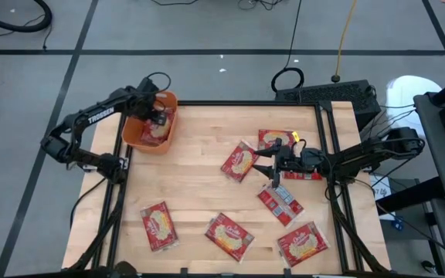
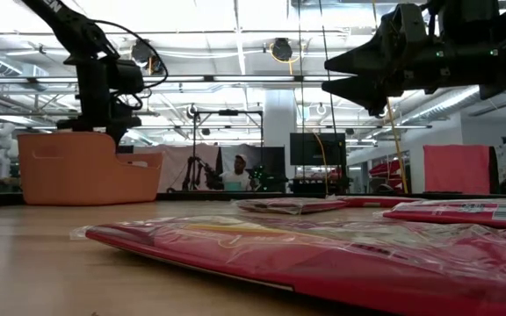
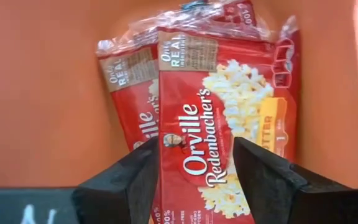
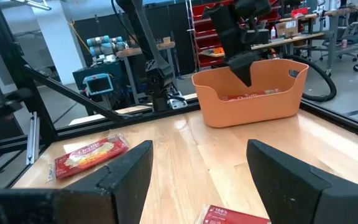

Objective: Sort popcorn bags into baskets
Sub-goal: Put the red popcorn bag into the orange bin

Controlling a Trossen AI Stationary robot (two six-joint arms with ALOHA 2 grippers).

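The orange basket (image 1: 132, 137) stands at the table's far left corner. In it lie at least two red popcorn bags (image 3: 222, 118), one overlapping the other, leaning on the basket's wall (image 3: 42, 93). My left gripper (image 1: 157, 116) points down into the basket, open, its fingers (image 3: 145, 180) apart just above the top bag. Several more bags lie flat on the table, among them one at the middle (image 1: 238, 161) and one near the front left (image 1: 158, 225). My right gripper (image 1: 263, 162) hovers level over the table's middle right, open and empty (image 4: 197, 174).
Other bags lie flat at the far middle (image 1: 275, 139), under my right gripper (image 1: 280, 202), and along the near edge (image 1: 229, 235) (image 1: 303, 243). A black frame (image 1: 327, 154) runs along the table's edges. Bare wood lies between the basket and the middle bags.
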